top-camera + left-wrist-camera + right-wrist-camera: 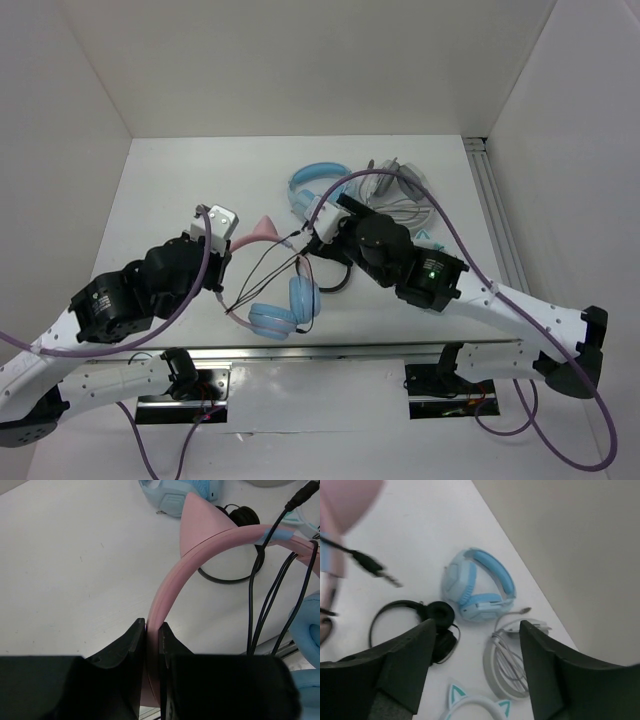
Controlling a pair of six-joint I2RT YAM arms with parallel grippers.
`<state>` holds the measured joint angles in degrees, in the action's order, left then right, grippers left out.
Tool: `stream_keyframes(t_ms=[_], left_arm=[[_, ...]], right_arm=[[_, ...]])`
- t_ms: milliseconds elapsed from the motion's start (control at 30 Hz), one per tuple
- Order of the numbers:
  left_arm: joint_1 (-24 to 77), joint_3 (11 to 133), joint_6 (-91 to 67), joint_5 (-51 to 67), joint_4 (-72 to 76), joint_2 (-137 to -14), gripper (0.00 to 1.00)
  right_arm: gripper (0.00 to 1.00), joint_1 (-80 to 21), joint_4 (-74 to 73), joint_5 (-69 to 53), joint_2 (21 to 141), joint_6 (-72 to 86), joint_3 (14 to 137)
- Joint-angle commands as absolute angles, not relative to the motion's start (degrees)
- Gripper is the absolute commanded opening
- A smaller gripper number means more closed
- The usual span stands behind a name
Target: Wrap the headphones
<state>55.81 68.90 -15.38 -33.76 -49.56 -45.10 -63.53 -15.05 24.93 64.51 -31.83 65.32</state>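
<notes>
Nearest the arm bases hang the headphones [272, 320], held up in the air above the front part of the white table [170, 190] between the two arms: two round light blue ear cups [304, 296] sit close together, and a pink headband [165, 590] arches up from them towards the left arm. The left gripper [152, 635] is clamped on that band, its black fingers [125, 645] pressed flat to either side of the thin pink strip. Just past the grip a pointed pink cat ear [200, 520] stands up from the band, and a light blue patch shows on the band further along. A thin dark cable [260, 600] hangs over the band in several loose strands and ends in a black plug [302, 497] that dangles free. The right gripper [477, 622] hovers just beyond the headphones with its fingers spread wide and nothing between them. Beneath it lies a small black headset [415, 625]. Farther back rest an all-blue pair of headphones [477, 582] and a grey coil of cord [507, 655], with a white band with teal cat ears [475, 702] beside them
</notes>
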Motion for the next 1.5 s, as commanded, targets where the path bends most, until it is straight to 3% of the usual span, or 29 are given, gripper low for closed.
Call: stream_keyframes(t_ms=[0,33,67,100,533,700,800,1167,1467], left_arm=[[56.2,70.6,-17.7,-34.5,-48.4,-44.0,0.0],[56.2,70.6,-17.7,-34.5,-48.9,-44.0,0.0],[56.2,70.6,-17.7,-34.5,-49.0,-44.0,0.0],[56.2,70.6,-17.7,-34.5,-49.0,-44.0,0.0],[50.1,70.0,-22.6,-37.7,-52.0,-47.5,0.0],[39.0,68.9,-27.2,-37.3,-52.0,-51.0,0.0],[30.3,68.4,-27.2,-32.2,-48.3,-53.3,0.0],[2.8,80.4,-36.2,-23.0,-38.2,-79.6,0.0],[-7.2,100.8,-36.7,-25.0,-31.6,-106.1,0.0]], right_arm=[[0.77,-60.7,-12.2,26.1,62.7,-30.9,64.9],[0.77,-59.8,-12.2,25.6,62.7,-30.3,65.4],[0.9,-59.8,-12.2,25.6,62.7,-30.3,65.4],[0.97,-58.9,-12.2,25.1,62.7,-30.3,65.4],[1.0,-56.4,-11.0,26.2,61.5,-22.8,68.5],[1.0,-56.4,-15.1,35.8,64.3,-11.6,72.1],[1.0,-56.4,-16.6,34.6,60.9,-5.5,72.0],[1.0,-61.7,-14.3,25.9,50.7,10.5,60.0],[1.0,-64.2,-7.6,17.1,48.2,13.7,49.7]])
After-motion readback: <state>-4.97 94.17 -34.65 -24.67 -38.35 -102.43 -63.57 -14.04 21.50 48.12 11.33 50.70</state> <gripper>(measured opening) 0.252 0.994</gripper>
